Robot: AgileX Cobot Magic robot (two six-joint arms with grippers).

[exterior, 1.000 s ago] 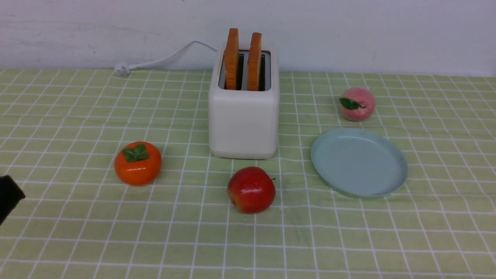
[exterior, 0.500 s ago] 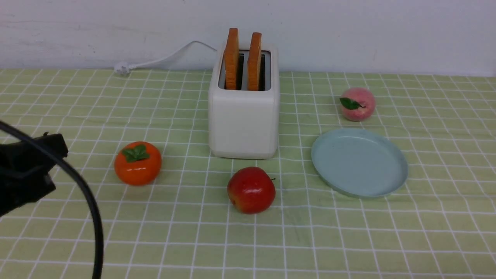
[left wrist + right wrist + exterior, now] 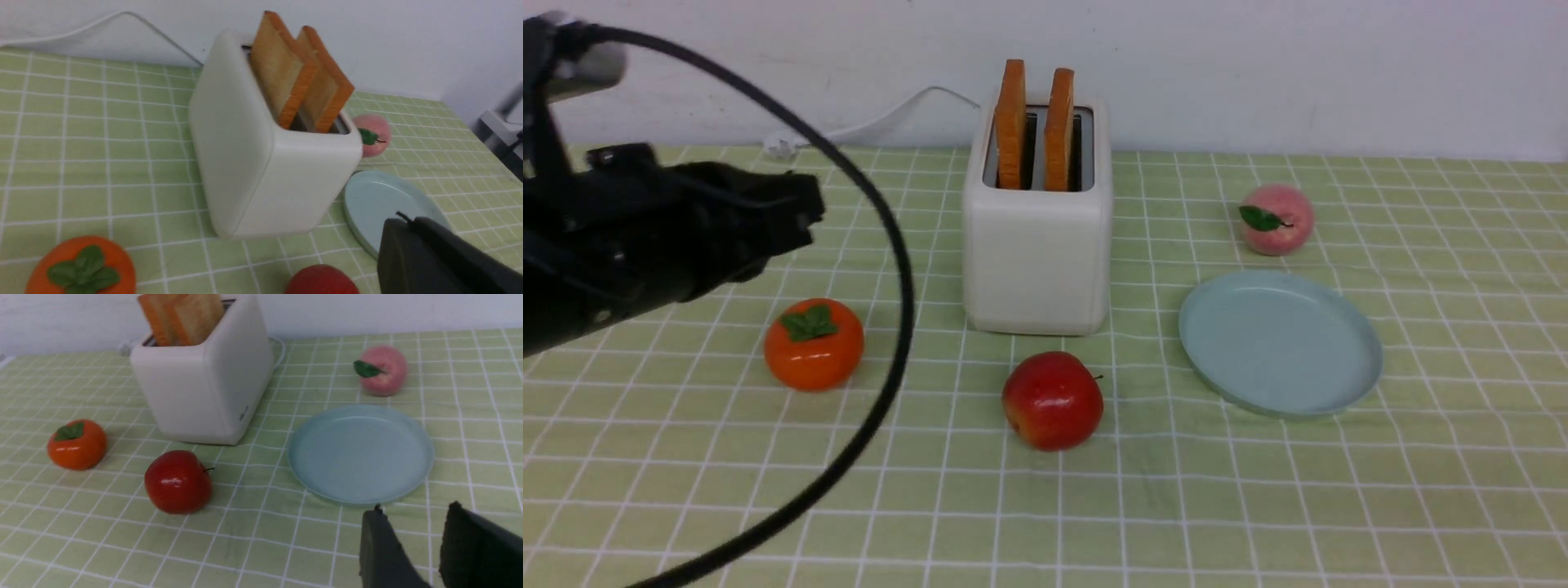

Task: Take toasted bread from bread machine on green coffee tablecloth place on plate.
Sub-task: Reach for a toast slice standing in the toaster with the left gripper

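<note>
Claws, 2: my left claw [image 3: 408, 228], closed and holding 0 items; my right claw [image 3: 412, 514], jaws parted. Toasted bread [image 3: 1011, 126], 2 slices, upright in the bread machine [image 3: 1037, 261]. Plate [image 3: 1281, 343], 1, pale blue, on my right. Fruit: 1 red apple [image 3: 1053, 400], 1 persimmon [image 3: 814, 345], 1 peach [image 3: 1278, 220]. Green coffee tablecloth [image 3: 1217, 523], 1, white-gridded, under all.

Bread slices [image 3: 1011, 126], two; toaster [image 3: 1037, 261], one; plate [image 3: 1280, 343], one; persimmon [image 3: 814, 347], one; apple [image 3: 1052, 402], one; peach [image 3: 1278, 220], one; tablecloth [image 3: 1445, 506], one; power cord [image 3: 890, 112], one.
</note>
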